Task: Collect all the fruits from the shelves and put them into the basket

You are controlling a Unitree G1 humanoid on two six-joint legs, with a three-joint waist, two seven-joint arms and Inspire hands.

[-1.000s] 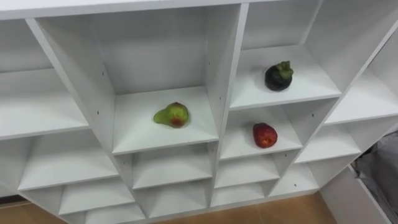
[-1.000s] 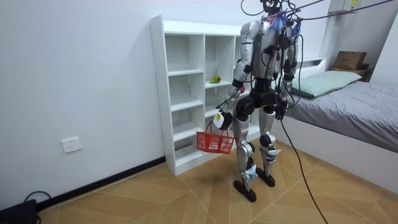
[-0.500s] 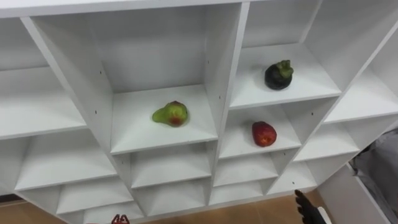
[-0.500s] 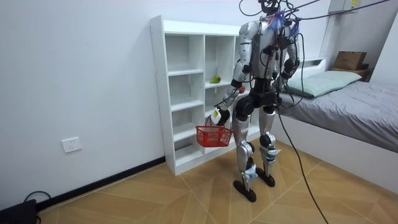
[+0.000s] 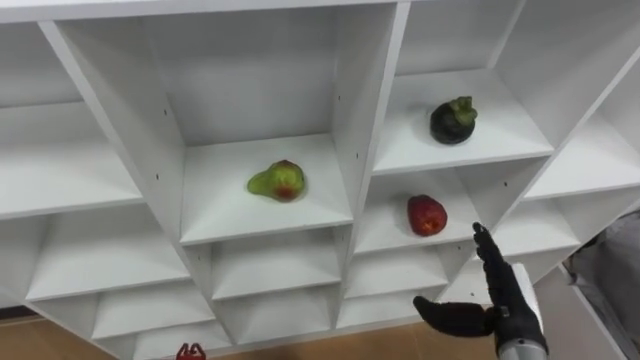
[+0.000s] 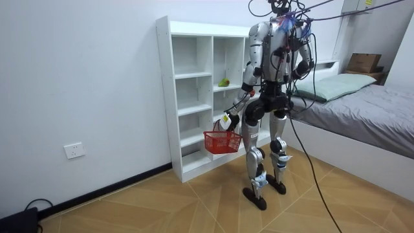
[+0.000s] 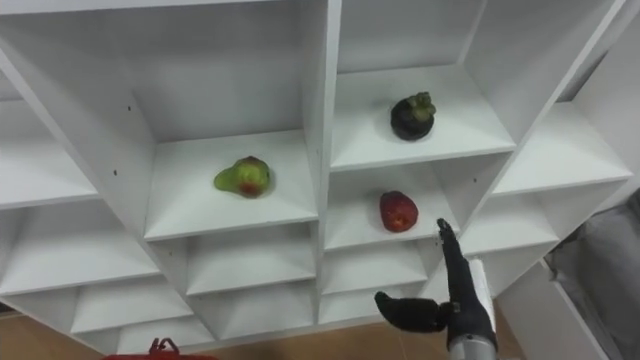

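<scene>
Three fruits lie in the white closet (image 5: 355, 100): a green and red pear-like fruit (image 5: 276, 182) in the middle compartment, a dark mangosteen (image 5: 452, 120) one column to the right, and a red fruit (image 5: 427, 215) on the shelf below it. My right hand (image 5: 503, 290) is raised open, fingers straight and thumb spread, just below and right of the red fruit without touching it. In the room view I stand facing the closet, and my left hand (image 6: 227, 120) holds a red basket (image 6: 222, 141) by its handle at knee height. The basket's handle (image 5: 190, 351) peeks in at the bottom edge.
A bed with grey bedding (image 6: 362, 110) stands close on my right, its edge (image 5: 610, 270) beside the closet's right column. The other closet compartments hold nothing. Wooden floor lies below the closet.
My right hand has risen from below into the eye view, up toward the red fruit. The left hand lifted the basket slightly over the last second.
</scene>
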